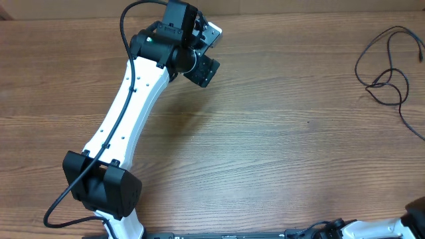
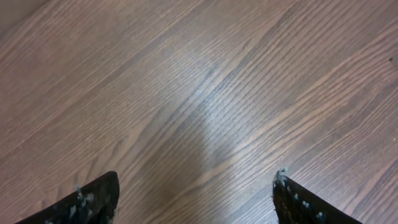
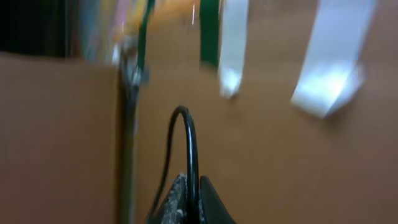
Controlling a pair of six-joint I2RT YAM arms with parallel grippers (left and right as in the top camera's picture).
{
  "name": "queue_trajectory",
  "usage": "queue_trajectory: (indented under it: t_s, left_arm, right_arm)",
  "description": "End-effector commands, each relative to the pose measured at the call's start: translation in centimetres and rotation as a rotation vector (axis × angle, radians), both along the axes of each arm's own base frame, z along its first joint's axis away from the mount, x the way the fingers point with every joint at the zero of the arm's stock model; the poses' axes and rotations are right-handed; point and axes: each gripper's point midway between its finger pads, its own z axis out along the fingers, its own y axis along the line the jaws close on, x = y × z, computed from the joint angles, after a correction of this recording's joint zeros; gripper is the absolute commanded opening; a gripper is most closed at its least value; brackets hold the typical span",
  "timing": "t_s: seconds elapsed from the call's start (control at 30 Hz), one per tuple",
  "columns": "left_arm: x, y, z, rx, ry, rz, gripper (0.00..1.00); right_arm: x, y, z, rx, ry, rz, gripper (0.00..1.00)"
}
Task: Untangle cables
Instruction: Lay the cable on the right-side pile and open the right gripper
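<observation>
The cables (image 1: 384, 81) lie as one loose tangle of thin black loops at the far right of the bench (image 1: 279, 146), near its back edge. One strand runs on toward the right border of the overhead view. They are well apart from the left arm (image 1: 133, 99), which reaches to the back middle of the bench. There my left tool (image 2: 196, 199) hangs over bare wood, its fingers (image 2: 93, 202) wide apart with nothing between them. The right wrist view is very blurred. The right tool (image 3: 189, 208) looks closed, and a black cord (image 3: 186, 137) rises in a narrow arch from between its fingers. I cannot tell if this cord is one of the cables. Behind it is brown cardboard (image 3: 280, 155) with white strips (image 3: 333, 56).
</observation>
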Motion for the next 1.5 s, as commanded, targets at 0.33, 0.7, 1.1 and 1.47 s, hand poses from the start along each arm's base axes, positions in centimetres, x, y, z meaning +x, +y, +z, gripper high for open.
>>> queue_trajectory:
  t_s: [0.33,0.7,1.1,1.47]
  left_arm:
    - [-0.6,0.2,0.0,0.009,0.010,-0.008,0.75]
    - [-0.7,0.2,-0.1,0.008,0.017,-0.010,0.72]
    - [-0.6,0.2,0.0,0.011,0.009,-0.006,0.75]
    - [-0.3,0.2,0.1,0.009,-0.004,-0.004,0.72]
  right_arm:
    - [15.4,-1.4,-36.8,0.738,0.446,0.262,0.04]
    - [14.9,4.4,-53.7,0.921,0.622,0.252,0.05]
    - [20.8,15.3,-40.1,0.846,0.486,0.827,0.73]
    - [23.3,30.1,-34.4,0.342,0.823,0.815,0.61]
